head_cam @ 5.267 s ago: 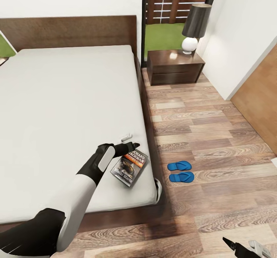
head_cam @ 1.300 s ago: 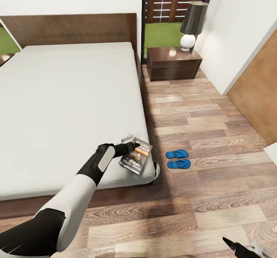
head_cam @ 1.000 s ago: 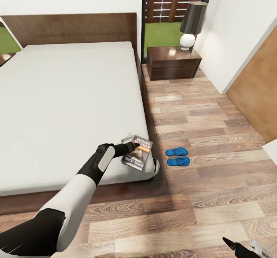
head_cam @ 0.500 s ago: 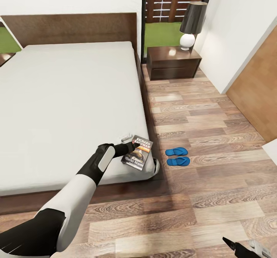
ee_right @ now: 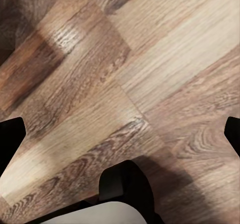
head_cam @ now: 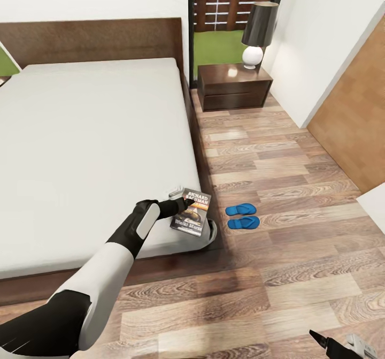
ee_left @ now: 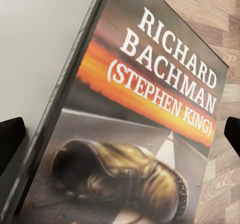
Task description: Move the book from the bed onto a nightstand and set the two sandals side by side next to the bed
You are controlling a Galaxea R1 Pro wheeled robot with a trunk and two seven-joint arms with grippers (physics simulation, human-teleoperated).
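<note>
Risk first, head view: book (head_cam: pixel 191 212) sits at the near right corner of the bed (head_cam: pixel 96 150), tilted, with its far edge out past the mattress edge toward the floor (head_cam: pixel 278 188). Left tool (head_cam: pixel 185 203) is at the book's upper edge, touching or just over the cover; can't tell from this angle whether anything is clamped. If the pinch is only on a corner, I'd expect the thin paperback to pivot or slide off onto the floor beside the sandals (head_cam: pixel 241 215). Those lie side by side, just beside the bed already, so a dropped book or a sweeping arm could knock them apart. Nightstand (head_cam: pixel 234 86) is well apart, at the head of the bed, with a lamp (head_cam: pixel 256 30) on top; a carry that far on a weak grip looks risky. Left arm reaches forward and low over the mattress, elbow bent, wrist pointing right. Right tool (head_cam: pixel 342 345) hangs low over the floor, at the frame's bottom right.

Left wrist view: cover (ee_left: pixel 145 129) close up and angled. Both dark fingertips (ee_left: pixel 10 141) stand wide at the frame edges, either side of the book, so tool looks open, nothing held yet.

Right wrist view: bare floor planks (ee_right: pixel 150 68), fingertips (ee_right: pixel 10 139) spread wide, empty.
</note>
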